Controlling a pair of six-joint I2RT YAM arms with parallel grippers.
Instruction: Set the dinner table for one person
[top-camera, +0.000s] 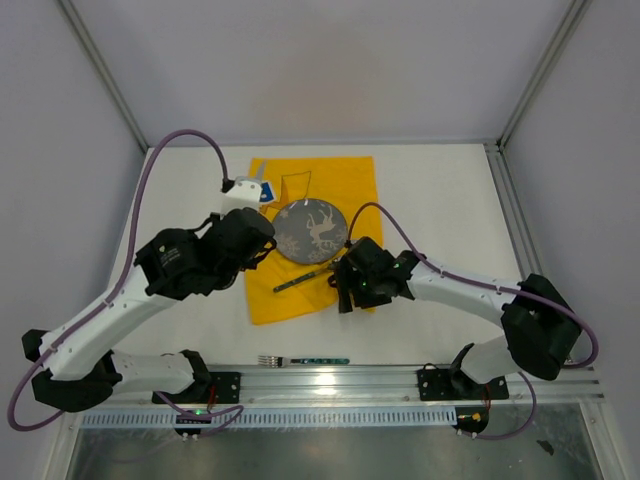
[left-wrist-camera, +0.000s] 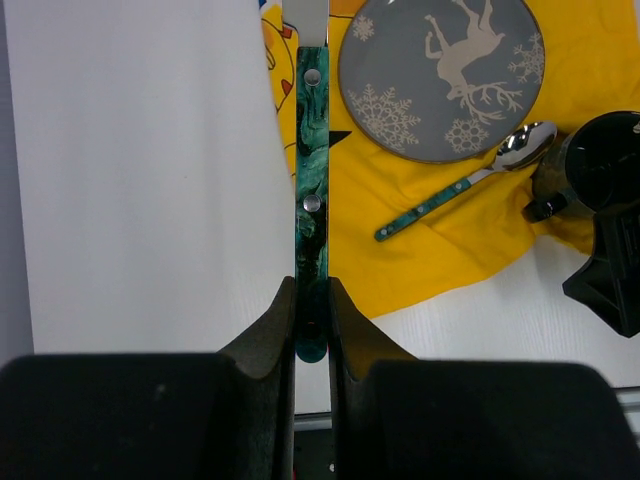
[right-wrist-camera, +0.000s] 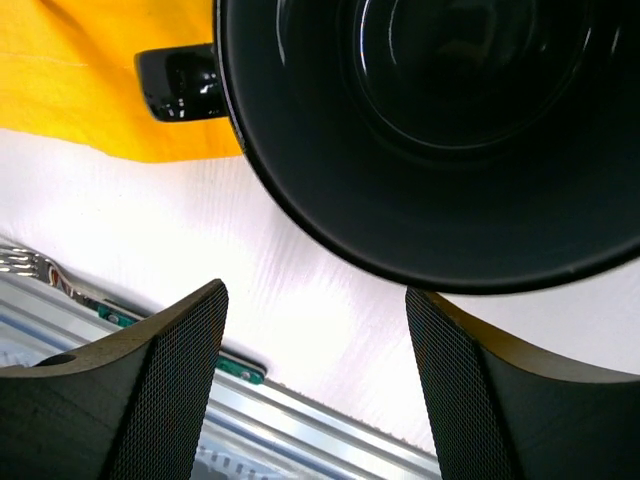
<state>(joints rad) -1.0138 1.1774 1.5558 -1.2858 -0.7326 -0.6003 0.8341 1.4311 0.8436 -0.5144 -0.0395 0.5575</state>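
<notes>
Green-marbled knife (left-wrist-camera: 311, 180) sits clamped in my left pincer (left-wrist-camera: 311, 290), blade forward, to lay beside the round grey reindeer plate (left-wrist-camera: 440, 75); matte white table (left-wrist-camera: 140, 200) fills frame-left. My right pincer (right-wrist-camera: 312, 295) gapes empty near the glossy black mug (right-wrist-camera: 450, 150).

Not seeing any readable text, brands or numbers in any of the views. The only candidate is a small blue patch (top-camera: 265, 193) at the edge of the cloth (top-camera: 340, 190), out ahead of the left gripper (left-wrist-camera: 312, 300), and it's coming out too small to read. The cloth's print and the plate (top-camera: 311, 230) off to that gripper's right are only showing drawings, no letters.
</notes>
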